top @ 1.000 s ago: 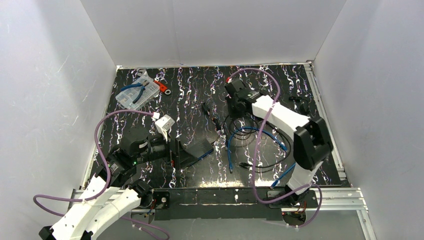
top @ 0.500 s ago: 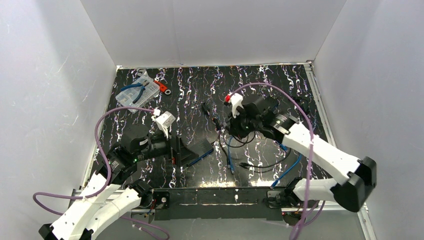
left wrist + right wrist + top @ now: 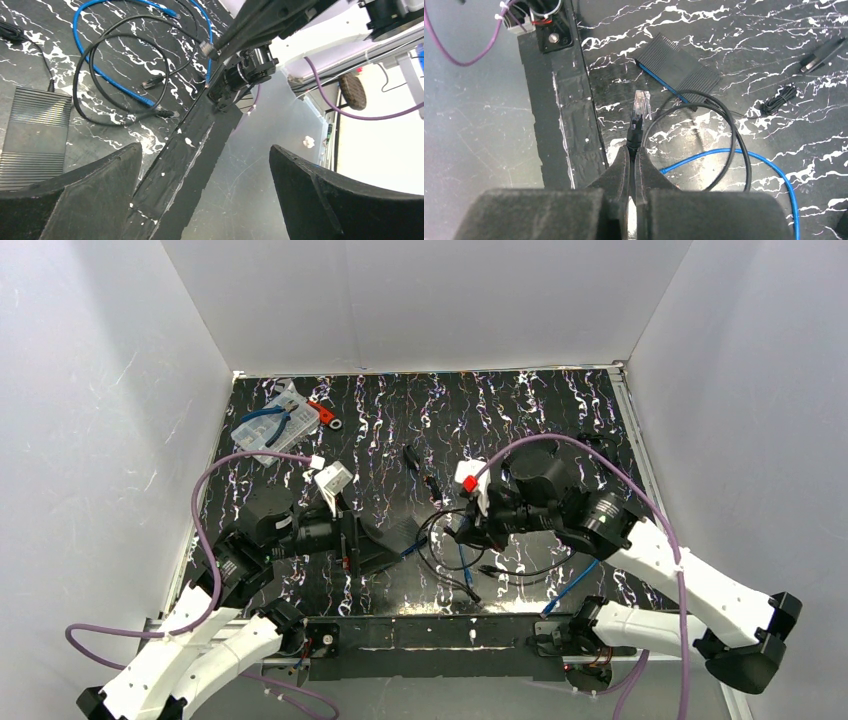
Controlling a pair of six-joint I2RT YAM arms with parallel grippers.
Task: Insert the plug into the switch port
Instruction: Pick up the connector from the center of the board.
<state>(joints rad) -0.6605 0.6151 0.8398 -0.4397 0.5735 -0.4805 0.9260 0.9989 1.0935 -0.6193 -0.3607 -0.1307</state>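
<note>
Over to the right arm first: reaches in from the near right corner of the table (image 3: 520, 410), swings its elbow low and wide beyond the near edge, then angles back up and left toward the middle. Ends in the right gripper (image 3: 631, 152), pinched tight on the plug (image 3: 642, 104), gripping it by the black boot and leaving the clear tip poking out just ahead of the fingertips.

Now the left arm: rises from the near left corner, bends at the wrist and aims right, toward the middle. Shows the left gripper (image 3: 204, 150) spread wide apart, holding nothing.

And the gap: holds the plug near the switch (image 3: 680, 67) but apart from it, tip aimed roughly at one corner of that ribbed box. Finds the switch lying flat by the middle of the near edge, between the two grippers, just beside the left one and near the tape strip (image 3: 569, 125).

Loops the black cable (image 3: 733, 125) out from beside the right fingers, crossing the blue cable (image 3: 724, 150).

Hard to call: no making out a port on the switch from either wrist; loses one end of it behind a left finger (image 3: 75, 200); barely picks out the plug from overhead against the dark table. Spots a parts box (image 3: 265, 428) at the far left corner, well apart
</note>
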